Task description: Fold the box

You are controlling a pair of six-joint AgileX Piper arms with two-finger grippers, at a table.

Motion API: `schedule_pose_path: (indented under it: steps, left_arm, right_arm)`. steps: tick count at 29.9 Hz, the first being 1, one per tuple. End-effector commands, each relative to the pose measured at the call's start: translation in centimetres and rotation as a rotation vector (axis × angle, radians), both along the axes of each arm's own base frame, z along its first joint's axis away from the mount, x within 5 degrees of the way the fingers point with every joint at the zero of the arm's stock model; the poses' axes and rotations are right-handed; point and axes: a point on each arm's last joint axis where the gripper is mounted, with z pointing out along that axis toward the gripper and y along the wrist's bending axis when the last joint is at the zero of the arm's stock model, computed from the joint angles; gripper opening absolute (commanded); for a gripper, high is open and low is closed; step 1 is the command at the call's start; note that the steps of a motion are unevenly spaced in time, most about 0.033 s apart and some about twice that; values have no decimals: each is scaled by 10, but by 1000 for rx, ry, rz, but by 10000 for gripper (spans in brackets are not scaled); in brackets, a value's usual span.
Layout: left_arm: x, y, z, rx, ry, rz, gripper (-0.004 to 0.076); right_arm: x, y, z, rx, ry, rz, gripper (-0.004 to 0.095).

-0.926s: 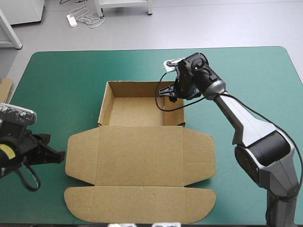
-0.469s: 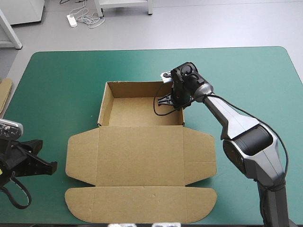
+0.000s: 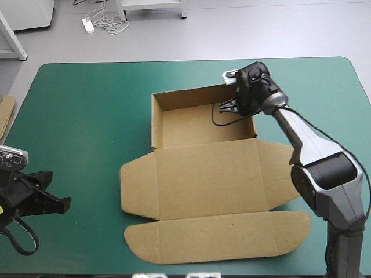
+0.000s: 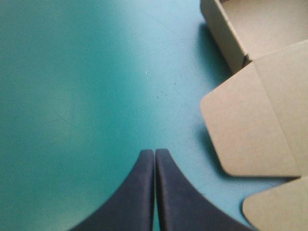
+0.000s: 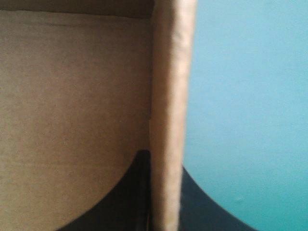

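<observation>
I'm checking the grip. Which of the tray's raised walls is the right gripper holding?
The right-side wall, near its far corner. It stands between the fingers of the right gripper, with the tray floor on one side and the teal-green cover on the other.

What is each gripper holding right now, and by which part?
Right gripper: shut on the box, clamping its right tray wall near the far corner. Left gripper: shut, holding nothing.

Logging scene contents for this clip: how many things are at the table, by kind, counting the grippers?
Brown box: 1
Spare board edge at the table's left edge: 1
Black grippers: 2 (left gripper, right gripper)
Total: 4
</observation>
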Motion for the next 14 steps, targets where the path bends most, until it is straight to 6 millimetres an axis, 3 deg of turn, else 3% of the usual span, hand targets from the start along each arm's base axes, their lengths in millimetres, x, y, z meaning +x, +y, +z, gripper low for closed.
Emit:
schedule_pose_path:
  steps: [1, 7, 14]
  left_arm:
    - [-1, 0, 5, -13, 0, 1, -9]
    - [-1, 0, 5, -14, 2, 3, -8]
    - [-2, 0, 5, -16, 1, 2, -9]
  right_arm:
    - [0, -62, 44, -66, -102, -85, -19]
    - [9, -150, 46, -100, -91, -244, -19]
    - [0, -241, 44, -53, -73, -449, -19]
